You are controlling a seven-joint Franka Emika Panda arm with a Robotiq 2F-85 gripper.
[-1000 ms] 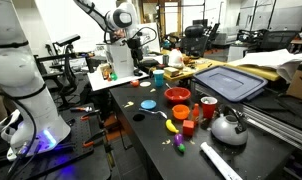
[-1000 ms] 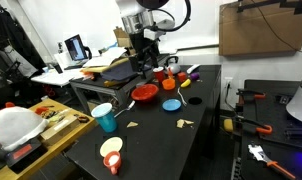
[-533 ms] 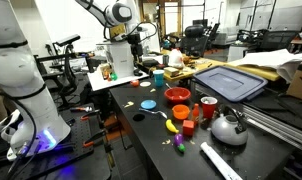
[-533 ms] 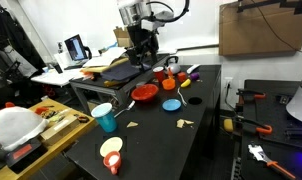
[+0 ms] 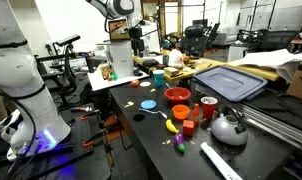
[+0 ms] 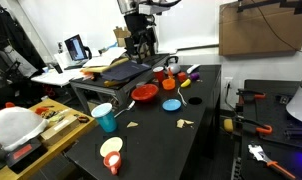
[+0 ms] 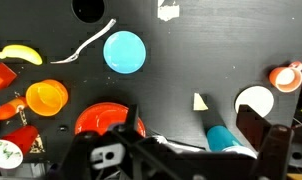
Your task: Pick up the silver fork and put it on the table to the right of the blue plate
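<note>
In the wrist view the silver fork (image 7: pixel 89 42) lies flat on the black table (image 7: pixel 211 50), thin, pale and slightly curved, close beside the blue plate (image 7: pixel 124 52). The plate also shows in both exterior views (image 5: pixel 148 103) (image 6: pixel 171 104); the fork is visible there too. My gripper (image 7: pixel 161 138) hangs high above the table, far from fork and plate, with its fingers spread and nothing between them. It is also seen in both exterior views (image 5: pixel 136 38) (image 6: pixel 141 45), above the far end of the table.
A red bowl (image 7: pixel 106 118), an orange bowl (image 7: pixel 46 97), a banana (image 7: pixel 19 54), a teal cup (image 7: pixel 231 140), a red cup (image 7: pixel 256 102) and an orange cup (image 7: pixel 286 75) stand around the plate. A kettle (image 5: pixel 228 127) and a white bar (image 5: pixel 221 160) lie at the near end.
The arm has lifted the gripper straight up, higher above the far end of the table. Nothing on the table has moved.
</note>
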